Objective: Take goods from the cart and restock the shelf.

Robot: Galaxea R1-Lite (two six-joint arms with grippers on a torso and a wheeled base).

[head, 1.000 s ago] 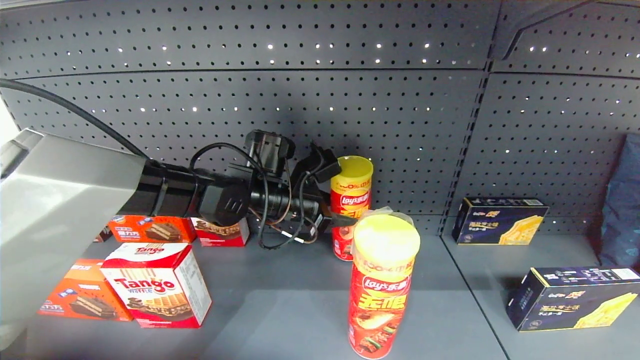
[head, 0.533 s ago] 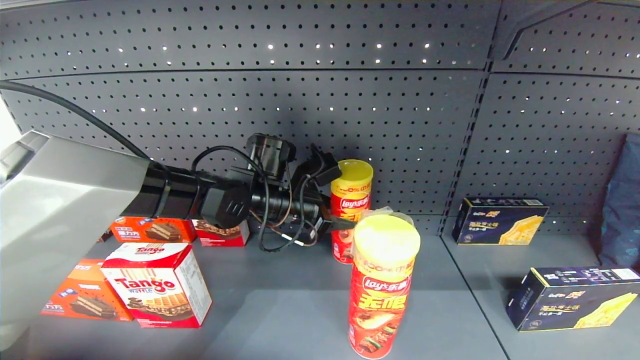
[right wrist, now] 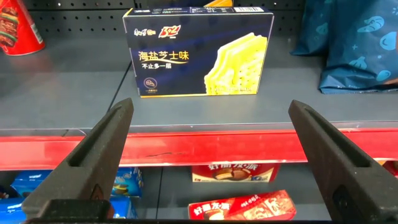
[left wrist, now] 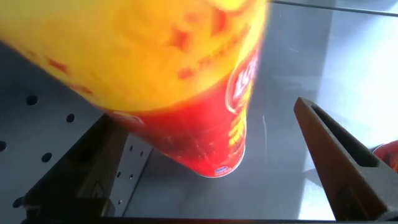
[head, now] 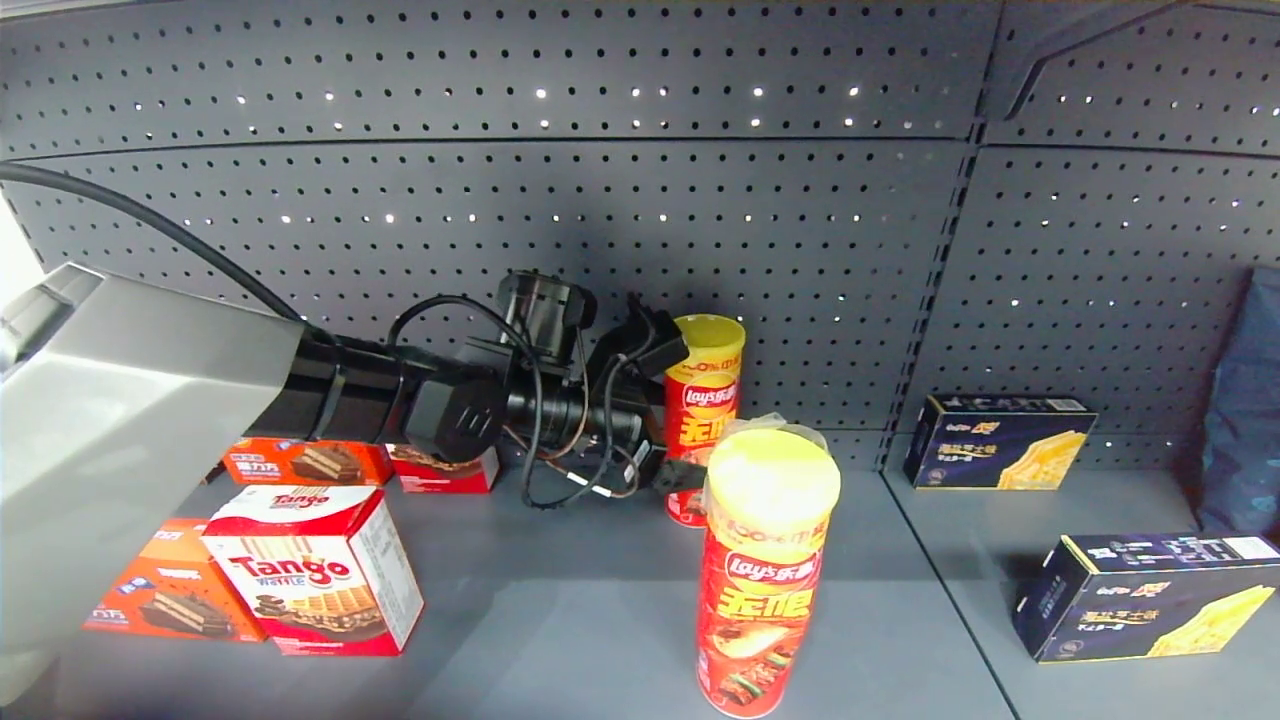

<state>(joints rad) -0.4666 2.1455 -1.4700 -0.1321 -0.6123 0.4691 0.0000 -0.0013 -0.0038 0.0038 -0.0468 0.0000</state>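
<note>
Item: rear chips can [head: 708, 400], upright at the far middle of the shelf [head: 560, 600], close to the pegboard wall [head: 600, 220], behind and slightly left of the near chips can [head: 765, 570]
Left gripper [head: 670, 410]: jaws parted round the rear can, one finger [left wrist: 339, 158] clear of its side. A second ago the lower finger crossed the label; now it still lies across the can's lower body.
Reading: can apparently released, placement done, withdrawal due next.
Right gripper [right wrist: 211, 107]: wide open, empty, facing a navy box [right wrist: 198, 53] further right

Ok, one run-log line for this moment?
left gripper: jaws open around rear chip can | can upright on shelf | right gripper: jaws open, empty
</note>
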